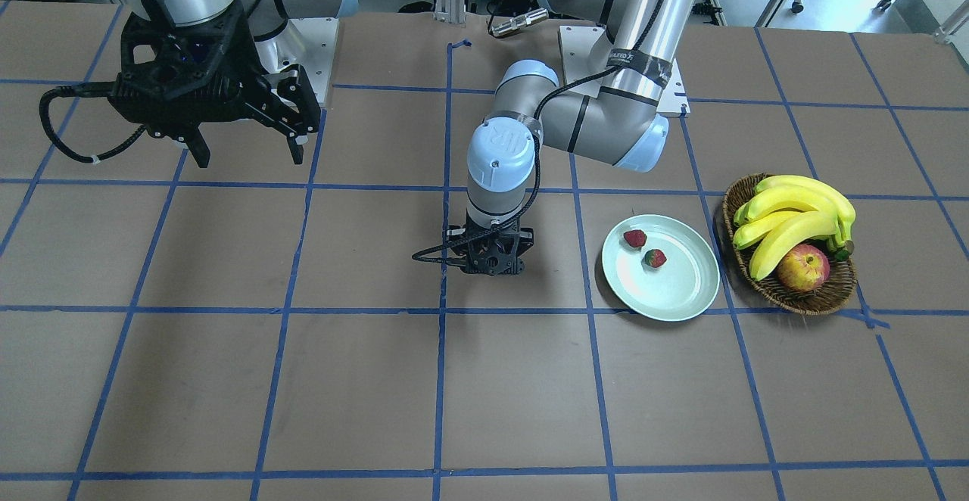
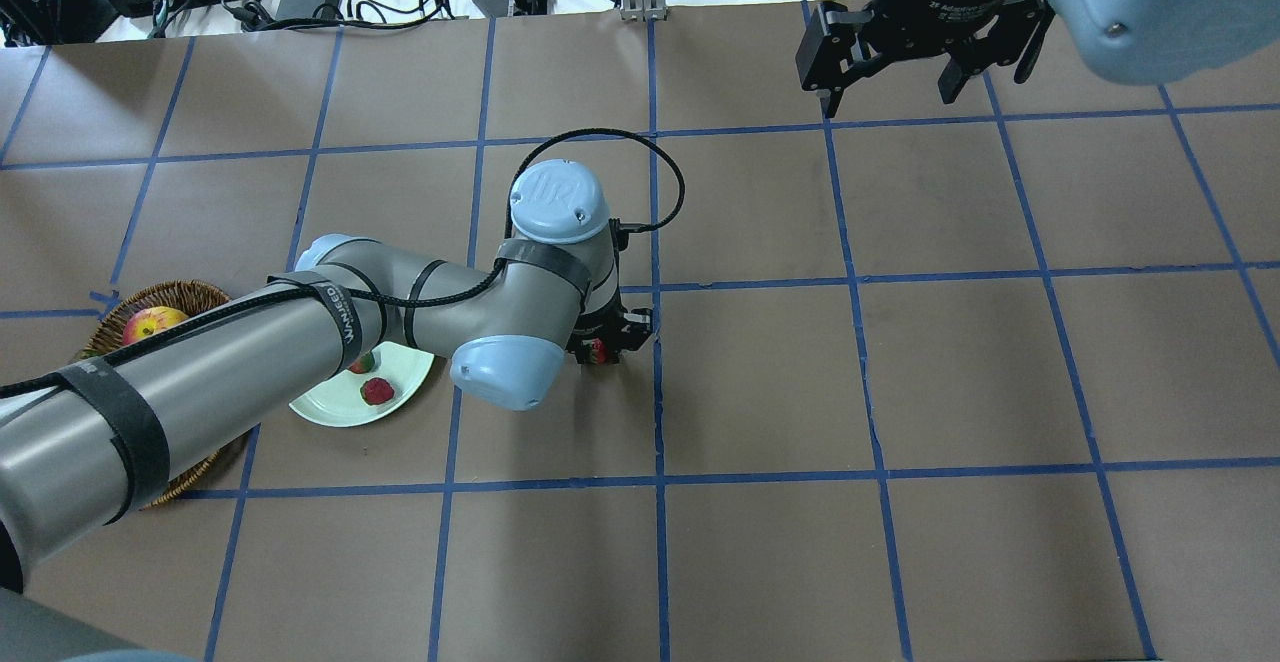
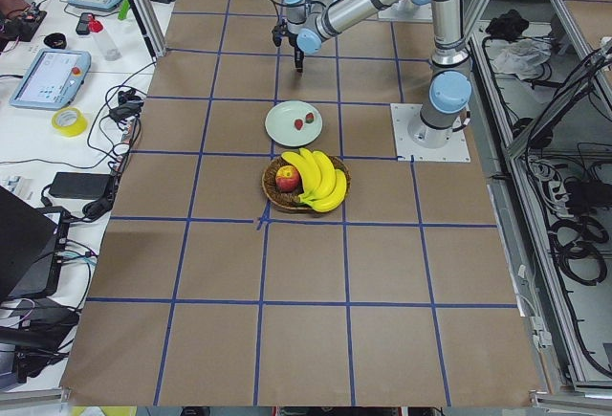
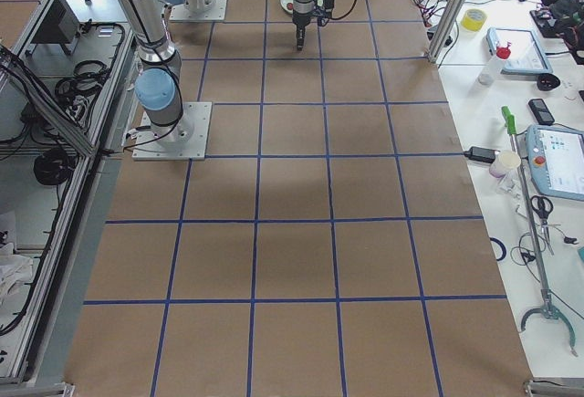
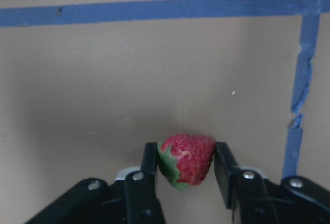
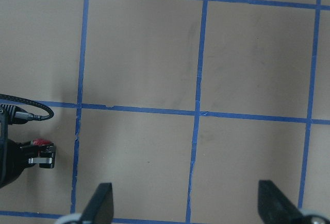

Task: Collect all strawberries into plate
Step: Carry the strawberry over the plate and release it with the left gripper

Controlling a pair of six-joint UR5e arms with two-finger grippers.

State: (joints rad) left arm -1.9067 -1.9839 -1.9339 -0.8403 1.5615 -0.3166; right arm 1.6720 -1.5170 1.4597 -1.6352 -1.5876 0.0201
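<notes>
Plate [image 1: 685, 289]: round, shallow, pale mint-green and glossy; lies flat on the brown worktop [image 1: 378, 380], on the robot's left side.
First strawberry [image 1: 634, 238]: small, red, green cap; lies on the plate, in the part nearest the robot.
Second strawberry [image 1: 655, 258]: same look; on the plate, near the first but apart from it.
Third strawberry [image 5: 188, 158]: red, cap turned sideways; pinched between the fingers of the left claw [image 5: 186, 163], low over the worktop's middle, well apart from the plate.
</notes>
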